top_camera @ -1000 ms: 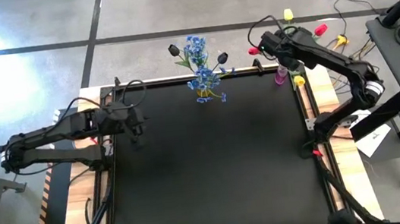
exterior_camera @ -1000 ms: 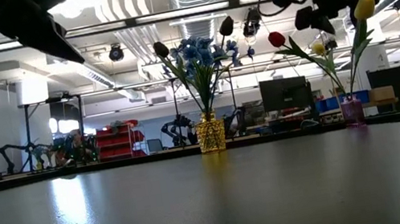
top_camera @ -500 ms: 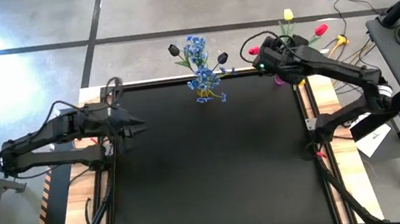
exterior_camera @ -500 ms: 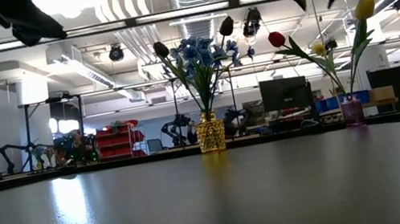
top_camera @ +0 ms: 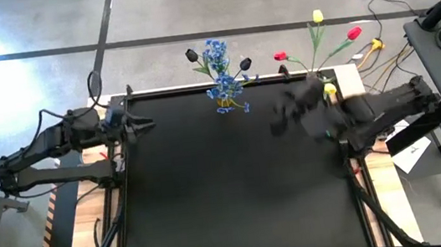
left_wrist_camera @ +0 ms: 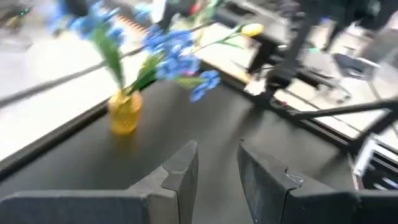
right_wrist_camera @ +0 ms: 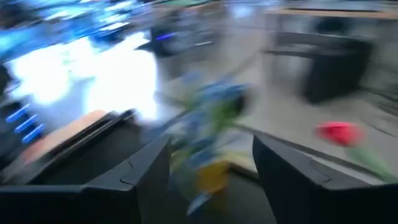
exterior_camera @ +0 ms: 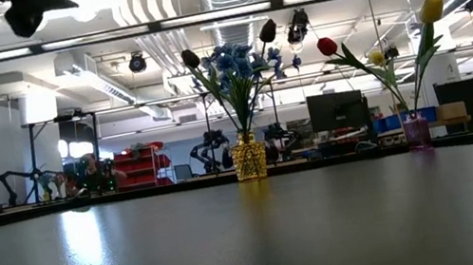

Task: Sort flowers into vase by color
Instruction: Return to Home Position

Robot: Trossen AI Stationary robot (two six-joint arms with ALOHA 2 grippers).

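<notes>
pictured with right pincer spread empty at 2 o'clock, left pincer spread at 10; may snag leaning tulips, tipping pink vase, if swung wide.

The table has a flat black top, edged on its left and right sides by pale wooden strips. Two things stand upright on it, both at the far edge. A gold vase stands near the middle of that edge, and a pink vase (smaller, see-through) toward the far right corner. They stand well apart.
</notes>
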